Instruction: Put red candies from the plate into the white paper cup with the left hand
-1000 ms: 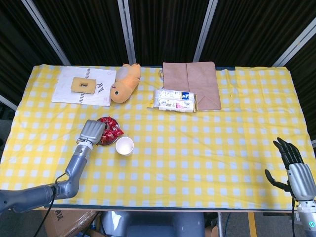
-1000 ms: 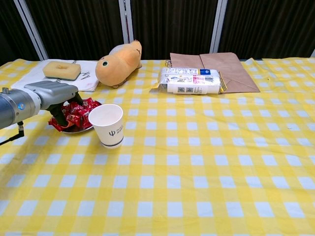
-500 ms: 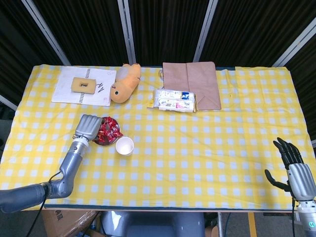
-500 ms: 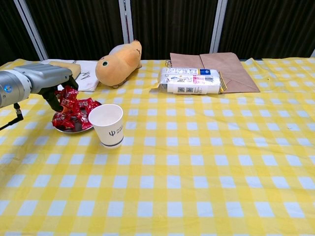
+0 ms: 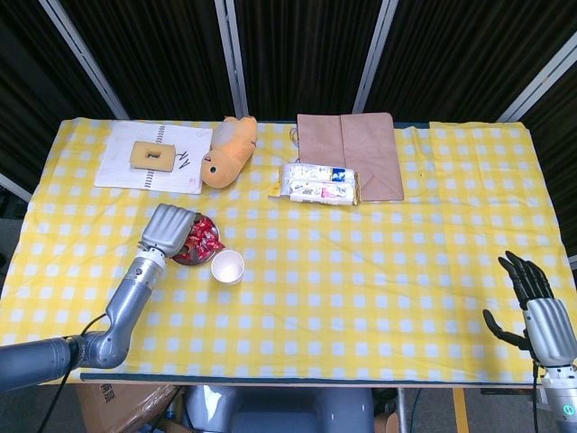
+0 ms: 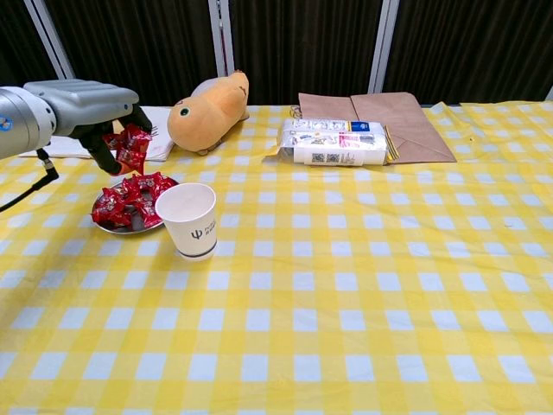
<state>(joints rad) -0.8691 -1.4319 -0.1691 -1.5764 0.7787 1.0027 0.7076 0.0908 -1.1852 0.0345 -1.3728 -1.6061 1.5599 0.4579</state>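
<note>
Holding red candies [image 6: 131, 143] above the plate [image 6: 105, 226] at left of frame, the left hand [image 6: 91, 108] grips them. White paper cup [image 6: 190, 220] looks empty; transfer pending. Right hand [image 5: 539, 311] idle, fingers apart, lower right.

cup [image 6: 190, 220] right of plate [image 6: 111, 226] — plush [image 6: 207, 111] behind, bag [image 6: 380, 121] further right

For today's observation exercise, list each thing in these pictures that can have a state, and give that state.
left hand: raised above the plate, holds red candies
plate: holds a heap of red candies
white paper cup: upright, open
right hand: empty, fingers apart
brown paper bag: flat
plush toy: lying down
</note>
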